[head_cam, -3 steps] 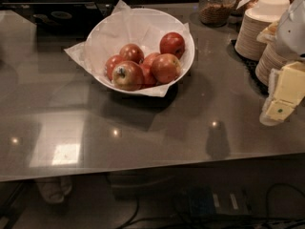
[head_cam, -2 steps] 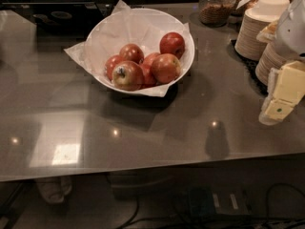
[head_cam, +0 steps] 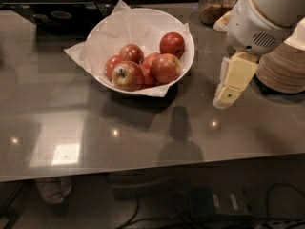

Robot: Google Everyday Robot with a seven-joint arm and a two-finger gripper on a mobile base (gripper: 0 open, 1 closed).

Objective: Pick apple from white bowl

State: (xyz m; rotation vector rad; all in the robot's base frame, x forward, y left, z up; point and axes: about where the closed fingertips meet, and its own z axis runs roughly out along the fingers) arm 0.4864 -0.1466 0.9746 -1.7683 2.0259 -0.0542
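Note:
The white bowl (head_cam: 189, 63), lined with crinkled white paper, stands at the back middle of the grey table and holds several apples. A red apple with an orange-yellow blush (head_cam: 166, 68) lies at the right front of the pile. An apple with a dark stem hollow (head_cam: 127, 75) lies at the front left, and a darker red one (head_cam: 171, 44) at the back right. My gripper (head_cam: 230, 86) hangs on the white arm just right of the bowl, above the table, pointing down and apart from the bowl and apples.
Stacks of tan paper bowls (head_cam: 285, 66) stand at the right, behind the arm. A glass jar (head_cam: 213, 5) is at the back. A dark flat object (head_cam: 52, 15) lies at the back left. The table's front edge (head_cam: 152, 168) runs across, with cables below it.
My gripper has moved left and a little back, from the right edge of the view to just beside the bowl. The bowl and apples have not moved.

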